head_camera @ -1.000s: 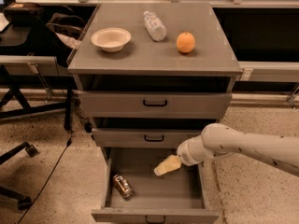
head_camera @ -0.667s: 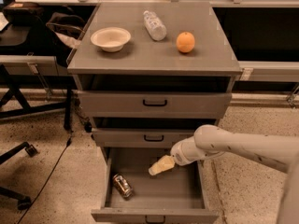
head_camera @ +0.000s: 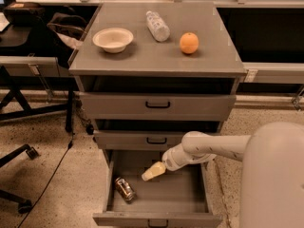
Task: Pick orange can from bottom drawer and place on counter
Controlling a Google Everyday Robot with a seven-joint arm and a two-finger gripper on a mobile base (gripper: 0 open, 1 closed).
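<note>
The orange can [head_camera: 124, 189] lies on its side at the left of the open bottom drawer [head_camera: 156, 218]. My gripper [head_camera: 153, 172] hangs over the drawer's middle, to the right of the can and a little above it, not touching it. The white arm [head_camera: 213, 148] comes in from the right. The counter [head_camera: 142, 56] is the grey top of the cabinet, above the two shallower drawers.
On the counter stand a white bowl [head_camera: 113, 39], a clear plastic bottle [head_camera: 157, 25] lying down, and a round orange fruit [head_camera: 189, 42]. A chair base [head_camera: 19, 175] and a black cable [head_camera: 52, 175] are on the floor at the left. A desk [head_camera: 28, 65] stands left of the cabinet.
My gripper and arm have moved left and down over the open drawer, closer to the can. The can has not moved.
</note>
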